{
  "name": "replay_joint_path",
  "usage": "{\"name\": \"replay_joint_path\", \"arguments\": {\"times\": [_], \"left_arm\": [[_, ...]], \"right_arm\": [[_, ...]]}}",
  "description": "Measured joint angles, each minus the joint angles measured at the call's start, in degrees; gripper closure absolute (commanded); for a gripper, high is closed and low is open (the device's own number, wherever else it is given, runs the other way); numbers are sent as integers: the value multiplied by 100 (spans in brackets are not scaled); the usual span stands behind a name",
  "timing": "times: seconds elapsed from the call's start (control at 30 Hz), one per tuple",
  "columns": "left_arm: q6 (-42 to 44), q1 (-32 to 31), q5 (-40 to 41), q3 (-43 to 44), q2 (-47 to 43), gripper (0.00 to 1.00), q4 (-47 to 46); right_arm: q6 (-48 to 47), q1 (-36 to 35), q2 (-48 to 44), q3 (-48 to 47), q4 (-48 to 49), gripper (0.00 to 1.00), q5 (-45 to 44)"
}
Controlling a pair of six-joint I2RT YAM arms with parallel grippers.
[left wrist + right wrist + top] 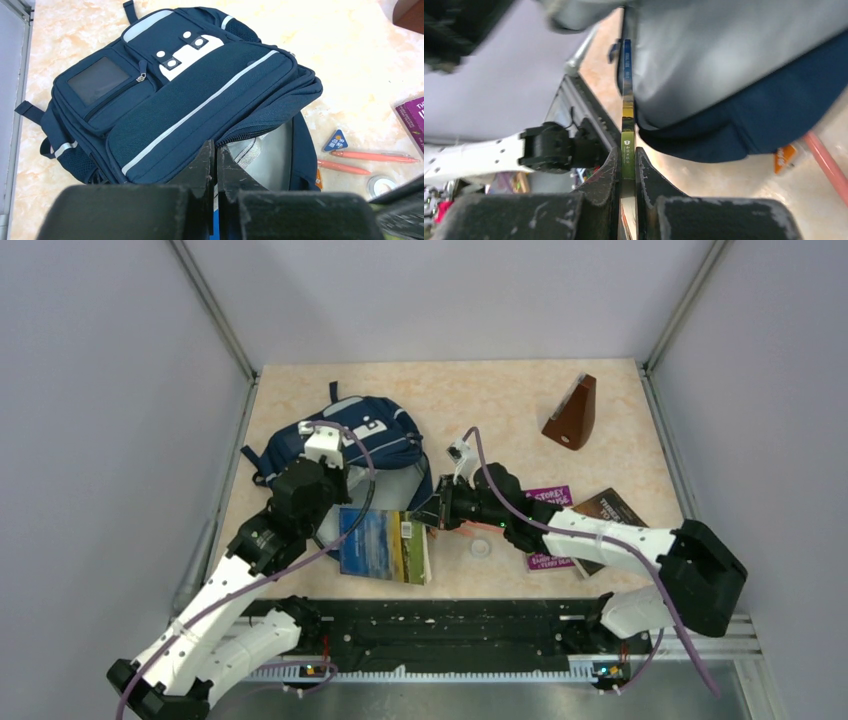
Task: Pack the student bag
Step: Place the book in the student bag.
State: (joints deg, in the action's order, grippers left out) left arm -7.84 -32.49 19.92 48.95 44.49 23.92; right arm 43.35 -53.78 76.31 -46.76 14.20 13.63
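Observation:
The student bag (345,435) lies flat at the back left, navy with grey-white stripes; in the left wrist view (190,95) its main zip gapes, showing pale grey lining (272,155). My left gripper (333,480) (216,145) is shut at the near edge of that opening, seemingly pinching the flap. A thin book (385,545) with a blue and green cover is held up in front of the bag. My right gripper (432,512) (626,152) is shut on the book's edge (626,100), which points edge-on toward the grey lining (704,55).
A purple book (550,525) and a dark book (605,510) lie under my right arm. A tape roll (483,548), orange pens (370,156) and a blue triangular eraser (335,141) lie right of the bag. A brown wedge (572,415) stands back right.

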Motion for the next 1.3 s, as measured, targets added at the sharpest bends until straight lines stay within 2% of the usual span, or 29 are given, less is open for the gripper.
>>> {"name": "replay_joint_path", "arguments": {"times": [0.23,0.87,1.0,1.3], "left_arm": [[0,0,-7,-44,-166,100,-39],[4,15,-131,-61,-201,100,-39],[7,15,-149,-66,-201,100,-39],[7,15,-173,-66,-201,100,-42]], "right_arm": [[426,0,407,409,341,100,-741],[732,57,1445,461,2826,100,-2205],[863,74,1764,461,3344,100,-2804],[1226,109,2457,490,3676,100,-4037]]}}
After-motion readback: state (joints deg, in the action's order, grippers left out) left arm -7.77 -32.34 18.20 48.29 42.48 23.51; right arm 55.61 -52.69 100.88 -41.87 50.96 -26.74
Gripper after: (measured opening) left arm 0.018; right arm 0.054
